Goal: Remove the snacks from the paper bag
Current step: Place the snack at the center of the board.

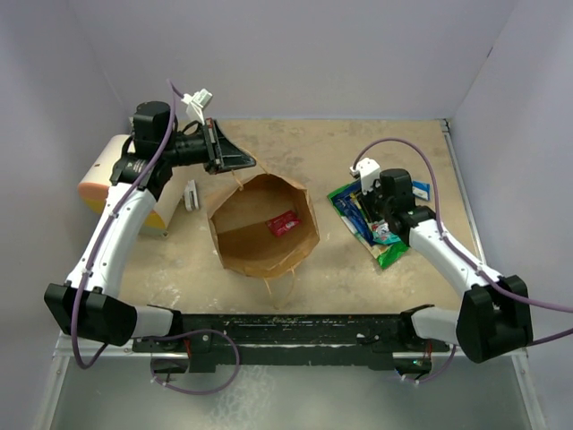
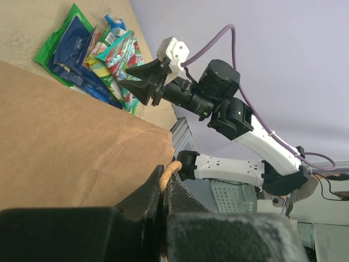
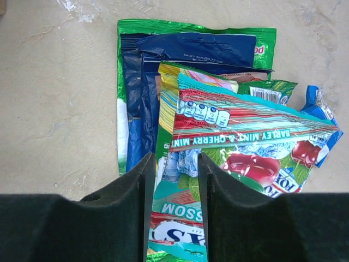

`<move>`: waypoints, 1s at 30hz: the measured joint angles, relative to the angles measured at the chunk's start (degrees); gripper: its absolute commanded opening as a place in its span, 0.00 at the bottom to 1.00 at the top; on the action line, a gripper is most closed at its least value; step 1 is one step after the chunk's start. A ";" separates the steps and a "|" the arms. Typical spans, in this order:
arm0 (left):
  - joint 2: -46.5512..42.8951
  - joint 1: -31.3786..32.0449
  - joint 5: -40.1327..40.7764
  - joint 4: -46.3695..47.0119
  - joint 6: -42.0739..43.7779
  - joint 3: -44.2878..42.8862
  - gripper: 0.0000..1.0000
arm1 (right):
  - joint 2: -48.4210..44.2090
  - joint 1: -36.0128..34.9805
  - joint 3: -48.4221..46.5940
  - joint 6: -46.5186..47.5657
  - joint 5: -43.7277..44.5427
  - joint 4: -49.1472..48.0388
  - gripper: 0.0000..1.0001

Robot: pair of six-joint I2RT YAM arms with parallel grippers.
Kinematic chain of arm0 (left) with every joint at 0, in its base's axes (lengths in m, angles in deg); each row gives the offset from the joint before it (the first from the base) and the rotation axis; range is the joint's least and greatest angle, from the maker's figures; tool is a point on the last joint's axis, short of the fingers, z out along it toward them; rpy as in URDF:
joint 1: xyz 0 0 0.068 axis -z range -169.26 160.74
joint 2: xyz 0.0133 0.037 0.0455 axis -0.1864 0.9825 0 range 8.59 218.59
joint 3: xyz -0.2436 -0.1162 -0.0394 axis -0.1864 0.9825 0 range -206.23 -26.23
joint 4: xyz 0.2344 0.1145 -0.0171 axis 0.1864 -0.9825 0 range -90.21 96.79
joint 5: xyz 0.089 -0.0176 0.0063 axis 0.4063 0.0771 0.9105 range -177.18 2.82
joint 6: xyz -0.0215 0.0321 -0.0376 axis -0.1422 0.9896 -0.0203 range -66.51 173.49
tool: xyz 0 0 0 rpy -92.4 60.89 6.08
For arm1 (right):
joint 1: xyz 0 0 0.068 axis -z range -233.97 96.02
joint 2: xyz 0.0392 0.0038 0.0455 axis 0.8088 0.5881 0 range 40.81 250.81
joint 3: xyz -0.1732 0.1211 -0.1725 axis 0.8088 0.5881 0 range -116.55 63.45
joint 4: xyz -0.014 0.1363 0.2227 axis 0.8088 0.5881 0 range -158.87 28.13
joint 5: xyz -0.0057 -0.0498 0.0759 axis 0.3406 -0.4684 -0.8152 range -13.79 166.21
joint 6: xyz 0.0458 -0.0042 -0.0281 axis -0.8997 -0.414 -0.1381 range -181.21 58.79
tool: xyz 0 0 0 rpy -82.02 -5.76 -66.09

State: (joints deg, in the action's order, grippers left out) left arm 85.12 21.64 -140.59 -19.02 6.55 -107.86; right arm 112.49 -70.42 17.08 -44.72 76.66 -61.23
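The brown paper bag (image 1: 246, 253) stands open-mouthed in the middle of the table, with a small red snack (image 1: 283, 223) lying inside it. My left gripper (image 1: 242, 164) is at the bag's far rim, shut on the twisted paper handle (image 2: 170, 170). To the right, several snacks (image 1: 363, 215) lie piled on the table: a green-white packet (image 3: 191, 27), a dark blue one (image 3: 163, 60), a teal-red-white one (image 3: 245, 131) and a small blue one (image 3: 325, 123). My right gripper (image 3: 174, 161) hovers open just over the pile, nothing gripped between its fingers.
A cream cylinder with an orange end (image 1: 98, 184) lies at the far left beside the left arm. A small white block (image 1: 191, 194) stands between it and the bag. Grey walls close the table on three sides, and a black rail (image 1: 286, 327) runs along the near edge.
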 measured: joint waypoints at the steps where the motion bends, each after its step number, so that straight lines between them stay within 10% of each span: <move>1: -0.04 0.00 0.00 0.02 0.00 0.00 0.00 | -0.24 0.00 -0.02 -0.15 0.00 0.09 0.44; 17: -0.81 0.00 -0.42 0.28 -0.02 0.39 0.00 | -6.91 0.00 -3.93 -0.85 -0.96 7.19 0.63; 30: -0.76 1.90 -3.02 3.04 -2.01 3.21 0.00 | -18.71 -10.71 -8.61 11.67 -27.93 6.97 0.60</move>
State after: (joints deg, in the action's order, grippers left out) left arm 84.36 23.54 -143.60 -15.98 4.54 -104.64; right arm 93.78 -81.13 8.47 -33.05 48.72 -54.25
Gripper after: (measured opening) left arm 0.007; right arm 0.612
